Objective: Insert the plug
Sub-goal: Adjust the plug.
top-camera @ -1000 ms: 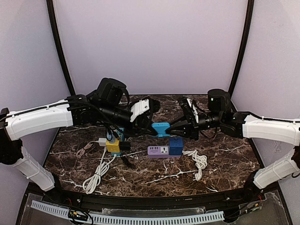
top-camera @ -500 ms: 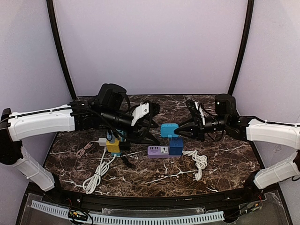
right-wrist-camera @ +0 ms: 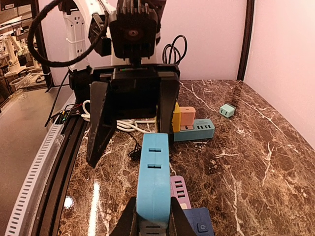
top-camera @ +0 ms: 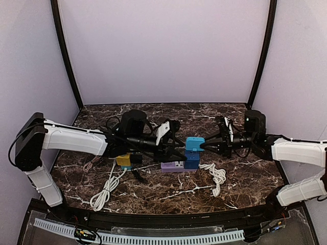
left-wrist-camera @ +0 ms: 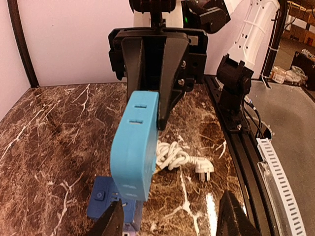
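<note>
The right gripper (top-camera: 203, 145) is clamped on the light-blue plug (top-camera: 192, 143) above the dark-blue socket block (top-camera: 191, 162), the left gripper (left-wrist-camera: 171, 216) is spread open and empty, and an aligned descent is judged necessary next.

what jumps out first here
A light blue plug hangs over the middle of the marble table, pinched in the right hand above a dark blue block at the end of a purple power strip. The left hand faces it, open and holding nothing.
</note>
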Controlling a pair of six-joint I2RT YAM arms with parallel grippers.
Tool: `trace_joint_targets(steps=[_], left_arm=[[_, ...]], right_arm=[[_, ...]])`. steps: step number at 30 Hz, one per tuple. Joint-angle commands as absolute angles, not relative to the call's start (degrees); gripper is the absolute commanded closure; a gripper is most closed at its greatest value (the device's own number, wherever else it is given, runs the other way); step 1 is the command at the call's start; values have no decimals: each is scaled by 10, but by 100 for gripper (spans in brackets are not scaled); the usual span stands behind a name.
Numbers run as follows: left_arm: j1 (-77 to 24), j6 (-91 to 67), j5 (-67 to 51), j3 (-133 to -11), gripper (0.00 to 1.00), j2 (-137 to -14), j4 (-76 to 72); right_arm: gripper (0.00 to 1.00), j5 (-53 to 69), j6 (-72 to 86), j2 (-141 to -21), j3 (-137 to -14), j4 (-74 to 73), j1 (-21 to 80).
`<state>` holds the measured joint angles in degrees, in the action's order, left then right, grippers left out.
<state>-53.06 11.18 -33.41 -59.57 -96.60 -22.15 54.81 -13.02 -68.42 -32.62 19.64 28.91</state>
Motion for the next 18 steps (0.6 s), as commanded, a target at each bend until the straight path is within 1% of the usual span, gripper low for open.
trace_joint_targets(steps=[1,8,10,12,14,18], left_arm=[[-513,47,-378,-594,55,-1020,-381],[-496,7,-412,-611,60,-1087,-469],[-494,4,-414,-615,63,-1100,-483],[-493,4,-411,-617,69,-1110,-495],[-494,-9,-408,-618,80,-1116,-497],[-494,-16,-408,-620,87,-1123,-507]], right_arm=[[100,596,-145,-715,-331,242,267],[100,599,-184,-740,-341,232,260],[100,598,-194,-746,-349,219,258],[100,599,-203,-753,-360,204,258],[100,604,-209,-758,-365,195,258],[100,606,-215,-766,-370,186,258]])
